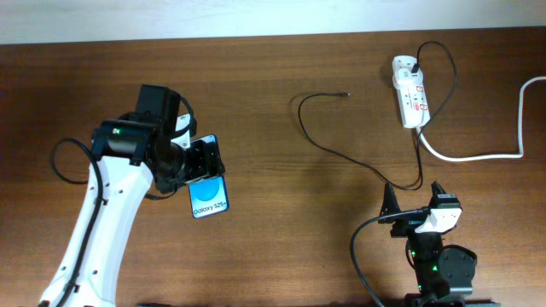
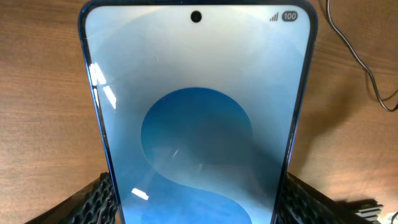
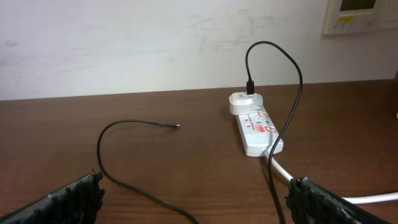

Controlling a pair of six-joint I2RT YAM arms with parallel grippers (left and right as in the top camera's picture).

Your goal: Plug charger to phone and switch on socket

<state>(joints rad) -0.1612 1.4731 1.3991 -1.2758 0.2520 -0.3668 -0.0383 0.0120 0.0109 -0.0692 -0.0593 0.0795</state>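
Since the phone [image 1: 210, 198] sits left of centre, pinched across its long edges by the left gripper [image 1: 205, 166] with jaws part-spread, it needs holding level and steady. Its port isn't visible. The charger [image 3: 124, 122] tip [image 3: 178, 126] lies free on the table [image 1: 281, 239], left of the socket [image 1: 411, 98]. The right gripper [image 1: 414, 200], spread wide and empty at the front right, should grab just behind the tip and square it up first.

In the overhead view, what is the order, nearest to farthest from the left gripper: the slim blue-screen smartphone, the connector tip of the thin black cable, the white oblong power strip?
1. The blue-screen smartphone, between the fingers of the left gripper.
2. The connector tip, mid-table, towards the far edge.
3. The white power strip, far right.
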